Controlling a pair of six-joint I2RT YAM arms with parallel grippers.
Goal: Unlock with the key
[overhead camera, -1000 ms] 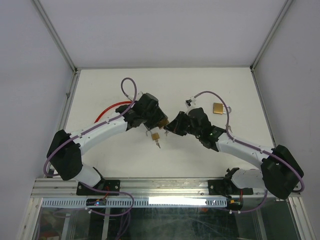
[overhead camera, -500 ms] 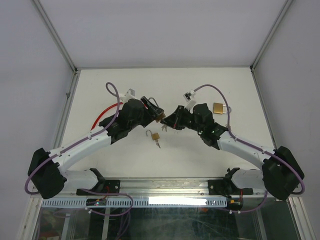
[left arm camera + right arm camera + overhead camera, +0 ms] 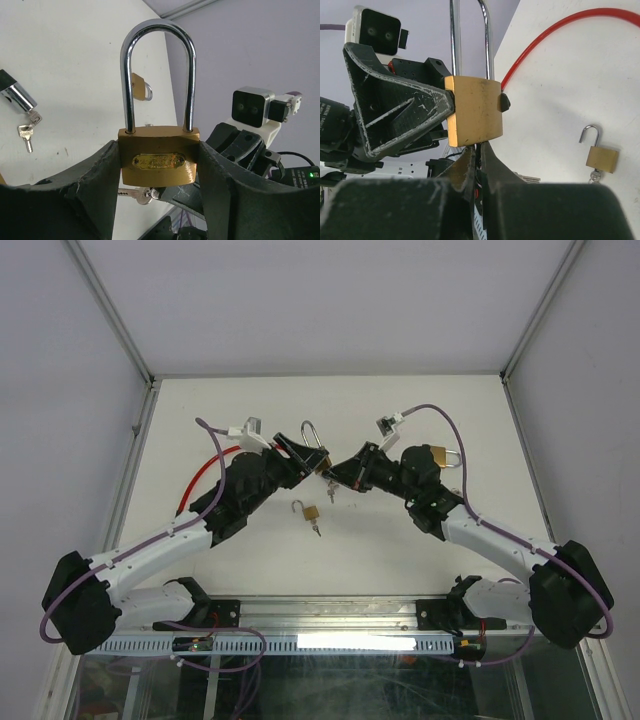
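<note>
Padlock (image 3: 321,468) of brass, held in the air above the middle of the white surface (image 3: 400,540), between the two arms.

Overhead view: the left tool (image 3: 315,464) is clenched on the padlock's body, with the steel loop standing up. The right tool (image 3: 340,472) meets it from the other side, clenched on a key (image 3: 331,487) with spare keys dangling. A small open padlock (image 3: 310,510) lies on the surface just below them. A red cable (image 3: 200,475) runs under the left arm.

Left wrist view: the padlock sits square between both fingers (image 3: 95,170), loop shut, with the key bunch just under its base.

Right wrist view: the right tool's fingers are pressed together directly beneath the padlock. The key's blade is hidden, so whether it has entered the keyhole cannot be told.

To do this step well, the left tool should probably hold the body rigid while the key goes straight into the keyhole before any turn.

Compared with half a second ago, the left arm has stretched further, the padlock is higher and more upright, and the right tool has closed in. The small open padlock has not moved.
</note>
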